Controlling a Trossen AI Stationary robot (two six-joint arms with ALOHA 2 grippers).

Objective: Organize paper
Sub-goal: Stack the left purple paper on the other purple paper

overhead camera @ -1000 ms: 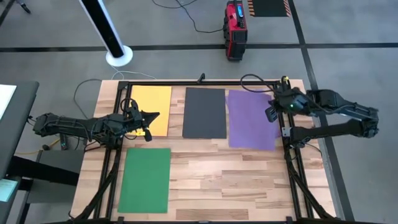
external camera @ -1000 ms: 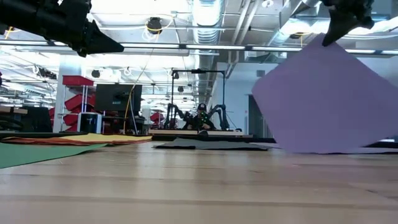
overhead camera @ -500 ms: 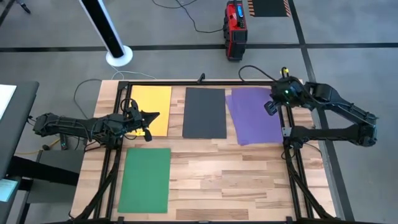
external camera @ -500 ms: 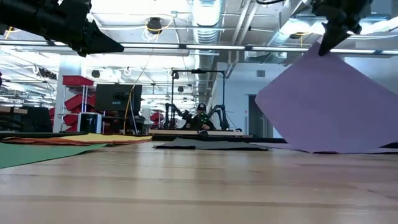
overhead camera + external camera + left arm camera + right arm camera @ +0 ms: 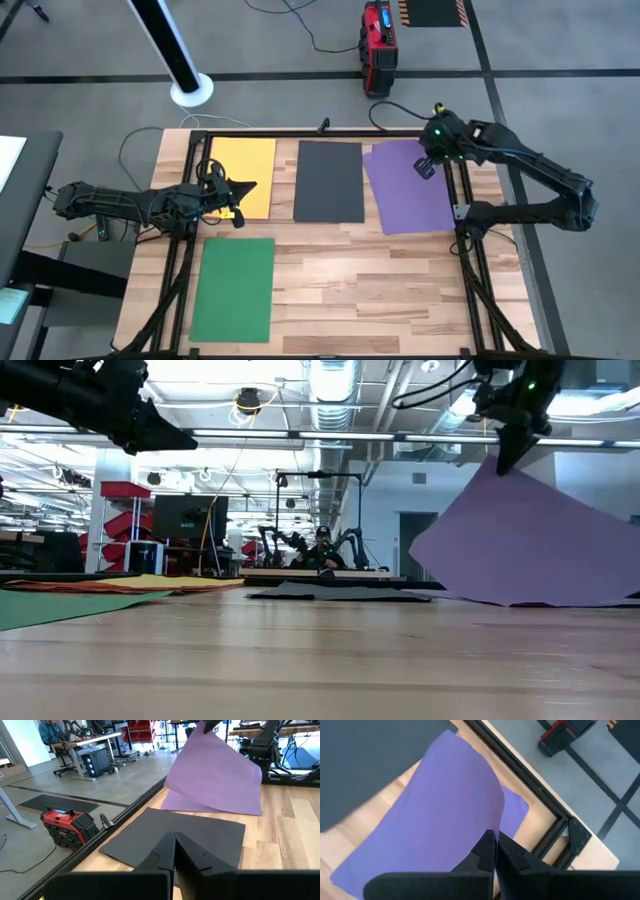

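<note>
Your pale wooden surface [image 5: 400,290] carries at least five thin flat sheets: green [image 5: 233,288], dark grey [image 5: 329,181], yellow [image 5: 245,173] and two purple [image 5: 410,188]. Your right gripper [image 5: 424,166] pinches the upper purple sheet's far edge, lifting it, probably to reposition it. Your left gripper [image 5: 244,187] waits closed and empty above the yellow sheet.

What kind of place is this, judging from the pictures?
Probably a robotics lab or workshop: another pair of robot arms stands on a far table, red tool cabinets line the wall, and bare ducts run overhead.
</note>
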